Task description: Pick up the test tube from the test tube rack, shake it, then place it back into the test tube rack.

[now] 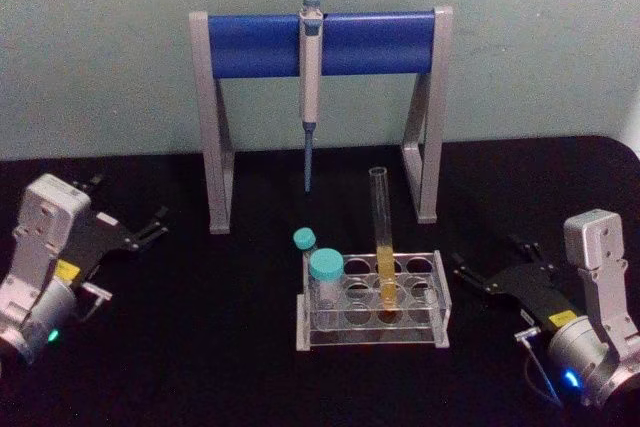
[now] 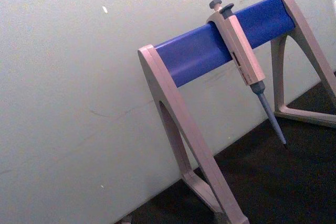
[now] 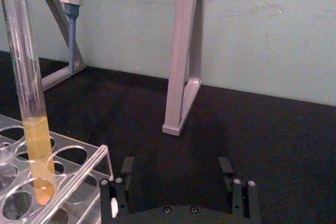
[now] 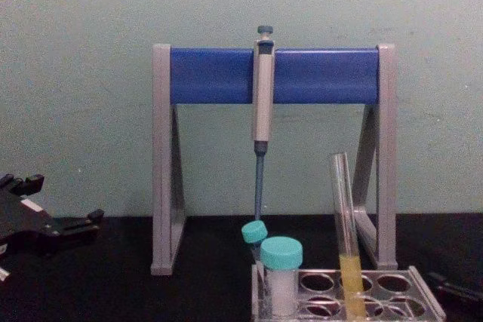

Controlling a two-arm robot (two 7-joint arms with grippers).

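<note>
head view: test tube (image 1: 383,237) in test tube rack (image 1: 437,292)

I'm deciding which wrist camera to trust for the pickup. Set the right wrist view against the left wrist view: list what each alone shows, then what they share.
Right wrist view alone: the test tube standing in the test tube rack, yellow-orange liquid in its lower part, and the right gripper open, beside the rack and apart from it.

Left wrist view alone: the stand's blue crossbar and the pipette's upper body and plunger.

Both: the pipette, the grey-legged stand, the wall, and the black table.
</note>
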